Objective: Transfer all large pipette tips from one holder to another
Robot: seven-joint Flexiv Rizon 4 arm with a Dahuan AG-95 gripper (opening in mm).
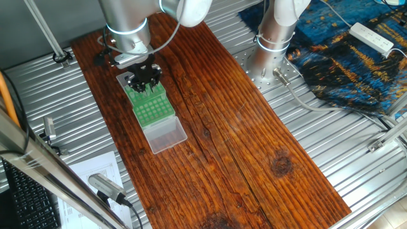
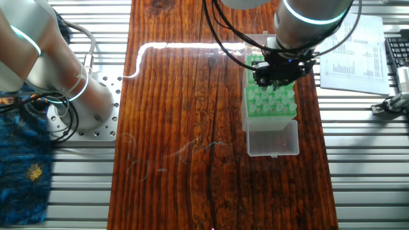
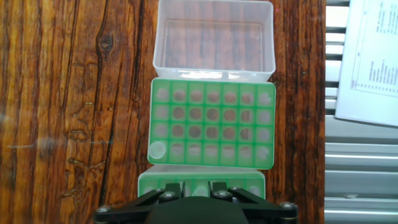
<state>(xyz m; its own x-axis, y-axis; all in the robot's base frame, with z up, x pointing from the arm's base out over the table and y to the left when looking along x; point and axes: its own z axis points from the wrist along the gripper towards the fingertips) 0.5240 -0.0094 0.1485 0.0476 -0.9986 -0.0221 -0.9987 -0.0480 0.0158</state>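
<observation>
Overhead, gripper (image 2: pixel 278 71) w/ fingertips hidden, grip can't be told. Large pipette tips (image 3: pixel 157 149) in green rack (image 3: pixel 211 124), near rows. Clear lid (image 3: pixel 214 40) hinged open behind. Printed sheet (image 3: pixel 367 59) beside wooden board (image 1: pixel 254 146), ribbed metal table (image 1: pixel 356 159).

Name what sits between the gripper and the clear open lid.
The green rack fills that stretch between gripper and clear lid, clearest in the hand view.
</observation>
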